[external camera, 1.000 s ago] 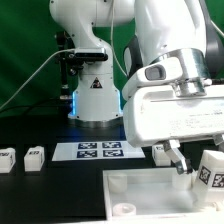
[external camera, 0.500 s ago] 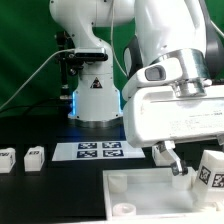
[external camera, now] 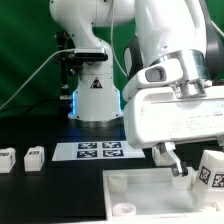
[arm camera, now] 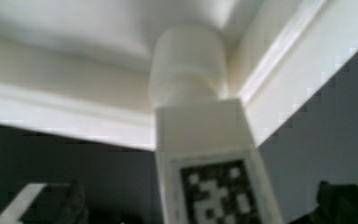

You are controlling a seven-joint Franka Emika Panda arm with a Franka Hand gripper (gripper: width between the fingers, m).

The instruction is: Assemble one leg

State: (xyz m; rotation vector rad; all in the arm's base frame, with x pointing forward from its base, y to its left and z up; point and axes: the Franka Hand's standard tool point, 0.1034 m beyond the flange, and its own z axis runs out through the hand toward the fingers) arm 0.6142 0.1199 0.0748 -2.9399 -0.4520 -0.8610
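Note:
In the wrist view a white leg (arm camera: 204,140) with a black-and-white tag stretches away from the camera. Its far end sits in the white plate's round corner socket, by a raised rim. My gripper (arm camera: 194,205) is open: its dark fingertips (arm camera: 30,205) sit wide on either side of the leg, with a gap on each side. In the exterior view the gripper (external camera: 170,160) hangs low over the plate's far edge (external camera: 150,180). The tagged leg (external camera: 210,170) stands between its open fingers.
Two more tagged legs (external camera: 6,160) (external camera: 35,158) lie on the black table at the exterior view's left. The marker board (external camera: 98,151) lies before the robot base (external camera: 95,95). A round socket (external camera: 125,207) shows in the plate's near corner.

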